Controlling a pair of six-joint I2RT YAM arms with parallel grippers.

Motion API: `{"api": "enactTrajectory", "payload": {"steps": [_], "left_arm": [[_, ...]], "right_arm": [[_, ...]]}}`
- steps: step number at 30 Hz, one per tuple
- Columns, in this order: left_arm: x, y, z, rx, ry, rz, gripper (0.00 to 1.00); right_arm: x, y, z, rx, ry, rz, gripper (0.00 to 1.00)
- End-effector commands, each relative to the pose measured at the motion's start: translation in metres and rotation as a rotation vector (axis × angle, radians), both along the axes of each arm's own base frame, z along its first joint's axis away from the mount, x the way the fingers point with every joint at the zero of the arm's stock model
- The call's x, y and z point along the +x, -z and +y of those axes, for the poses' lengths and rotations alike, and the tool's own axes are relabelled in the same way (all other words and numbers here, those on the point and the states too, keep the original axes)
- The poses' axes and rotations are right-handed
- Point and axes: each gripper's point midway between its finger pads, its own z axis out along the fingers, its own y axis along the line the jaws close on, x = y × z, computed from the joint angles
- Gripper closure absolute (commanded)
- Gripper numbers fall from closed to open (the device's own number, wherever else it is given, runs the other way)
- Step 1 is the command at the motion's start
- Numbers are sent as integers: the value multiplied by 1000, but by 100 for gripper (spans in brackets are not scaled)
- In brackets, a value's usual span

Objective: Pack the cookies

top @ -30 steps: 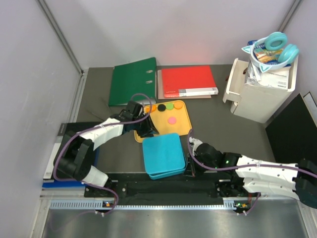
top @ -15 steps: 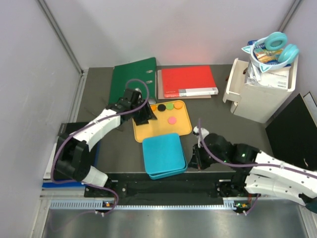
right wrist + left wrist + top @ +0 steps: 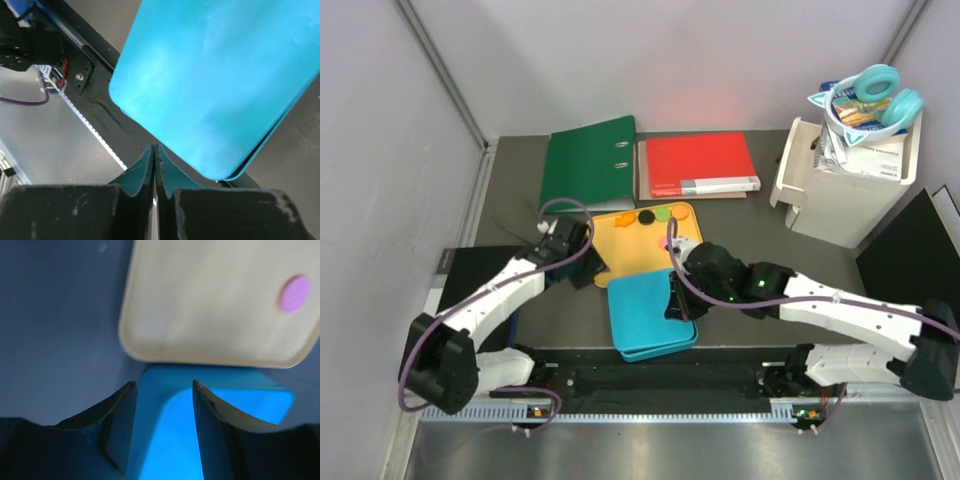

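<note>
Orange (image 3: 622,217), black (image 3: 645,216) and green (image 3: 663,213) cookies lie along the far edge of the yellow tray (image 3: 620,245). In the left wrist view a pink cookie (image 3: 295,293) lies on the tray (image 3: 200,305); from above my right arm mostly covers it. A blue lidded box (image 3: 640,320) sits just in front of the tray. My left gripper (image 3: 590,272) is open and empty, its fingers (image 3: 120,410) above the box's far-left corner (image 3: 220,390). Above the lid (image 3: 220,75) my right gripper (image 3: 673,303) is shut with nothing in it.
A green binder (image 3: 588,162) and a red folder (image 3: 700,165) lie behind the tray. At the far right stands a white bin (image 3: 840,195) with teal headphones (image 3: 875,95) on top. The black rail (image 3: 660,380) runs along the near edge.
My left gripper has drawn back from the tray towards its near-left corner. My right arm has swung from the box's right side leftwards, over the lid and the tray's near edge.
</note>
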Motion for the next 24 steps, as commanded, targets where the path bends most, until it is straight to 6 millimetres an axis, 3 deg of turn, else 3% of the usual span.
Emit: {"api": "enactTrajectory", "payload": {"steps": [1,5,9,15,24], "left_arm": [[-35,5,7,-40,-68,29,47],[-48,8,15,-21,-73,40,47],[-57,12,14,-33,-54,56,47],[-62,20,9,-44,-33,72,48],[-61,24,0,-51,-5,83,48]], "right_arm": [[7,-8,28,68,-62,-44,100],[16,14,27,36,-49,-14,100],[23,38,14,-10,-4,31,100],[17,66,-12,-73,36,70,100],[14,81,-37,-111,110,89,100]]}}
